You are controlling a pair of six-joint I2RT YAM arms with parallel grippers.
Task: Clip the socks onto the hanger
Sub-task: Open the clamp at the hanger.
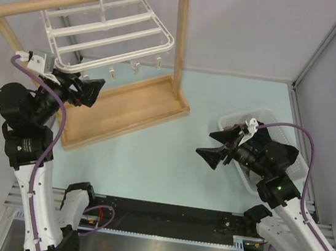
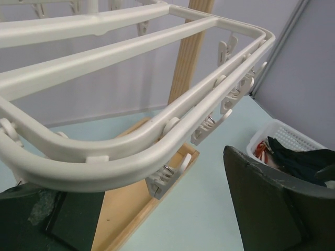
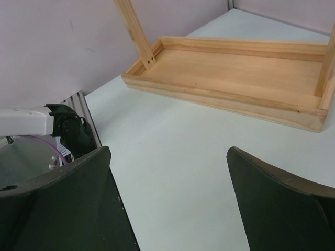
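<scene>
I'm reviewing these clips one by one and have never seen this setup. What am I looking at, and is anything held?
Two robot arms sit at the edge of a table. One picture looks down from above; the others come from wrist cameras. On it: a wooden stand carrying a white hanger, and a basket with dark socks. The left pincer, beside the hanger, and the right pincer are both open, holding nothing.

Robotics laboratory cell. Grey partition panels (image 1: 248,31) on aluminium posts (image 1: 326,44) stand behind and right of the wooden stand (image 1: 126,111) bearing the hanger (image 2: 104,151); in front of it, a mounting rail (image 1: 167,227) carries two cabled arms (image 1: 37,201).
</scene>
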